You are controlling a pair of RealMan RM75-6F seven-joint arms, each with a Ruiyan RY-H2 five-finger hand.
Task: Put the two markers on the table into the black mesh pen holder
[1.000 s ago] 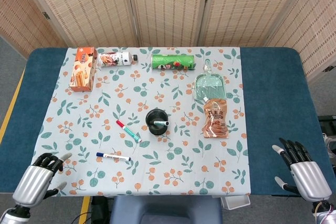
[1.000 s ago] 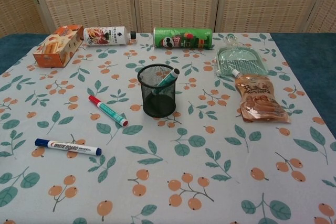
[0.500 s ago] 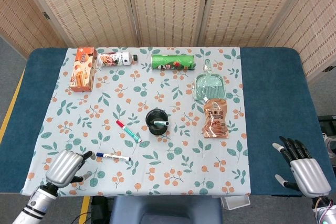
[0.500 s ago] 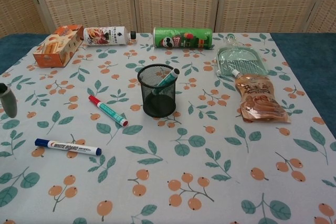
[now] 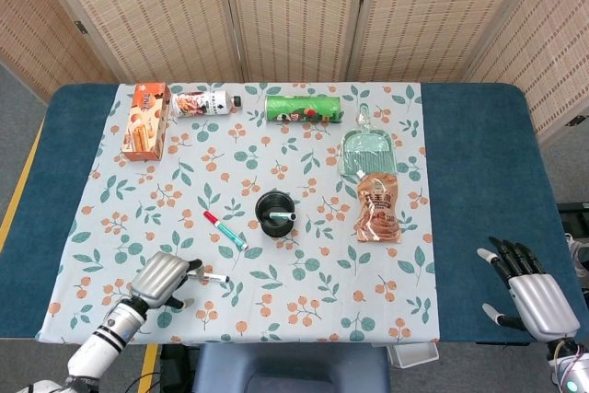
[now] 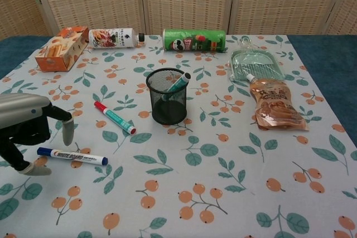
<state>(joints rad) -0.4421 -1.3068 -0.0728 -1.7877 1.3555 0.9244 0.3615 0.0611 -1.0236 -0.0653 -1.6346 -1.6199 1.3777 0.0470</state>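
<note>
**Left hand over the blue marker, nothing gripped**

Our left hand hovers above the blue-capped marker, fingers spread either side of its cap end, holding nothing. Chest view shows a gap between fingertips and barrel; from the head view we can't tell whether they touch. Right hand sits open at the table's near right edge, idle.

The marker lies flat on the tablecloth, well short of the black mesh pen holder. The red-capped marker lies between them. A third pen already leans inside the holder.

Handling guess: light, stiff, smooth plastic barrel, likely to roll or skid if nudged. We'd pinch mid-barrel, across the label.

Holder's inside is mostly hidden by mesh. The left hand is cut off at the chest view's edge.
</note>
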